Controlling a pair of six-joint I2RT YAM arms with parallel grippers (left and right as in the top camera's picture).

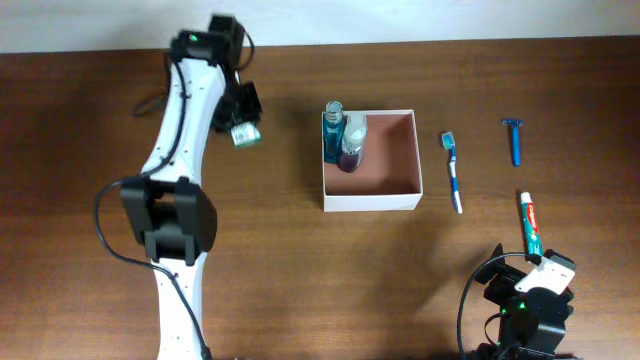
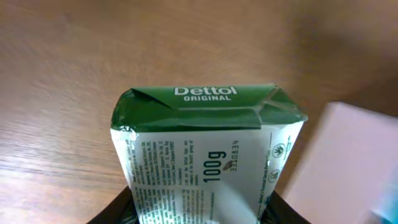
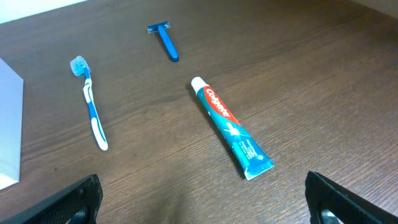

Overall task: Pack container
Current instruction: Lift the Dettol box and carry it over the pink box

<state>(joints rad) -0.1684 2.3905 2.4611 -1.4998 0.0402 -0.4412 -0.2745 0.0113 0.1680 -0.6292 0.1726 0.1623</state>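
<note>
The container (image 1: pixel 403 202) is a square white-walled box with a pinkish-brown inside at the table's middle; its wall shows in the left wrist view (image 2: pixel 348 162) and the right wrist view (image 3: pixel 9 124). Two bottles, a blue one (image 1: pixel 333 130) and a purple one (image 1: pixel 351 145), stand in its left part. My left gripper (image 1: pixel 243 128) is shut on a green and white Dettol soap pack (image 2: pixel 205 149), held left of the container above the table. My right gripper (image 3: pixel 202 202) is open and empty at the front right, near a toothpaste tube (image 3: pixel 231 129).
A blue toothbrush (image 1: pixel 452 170) lies right of the container, also in the right wrist view (image 3: pixel 90 102). A blue razor (image 1: pixel 514 138), also in the right wrist view (image 3: pixel 164 40), lies at the far right. The toothpaste tube (image 1: pixel 529 222) lies near the right arm.
</note>
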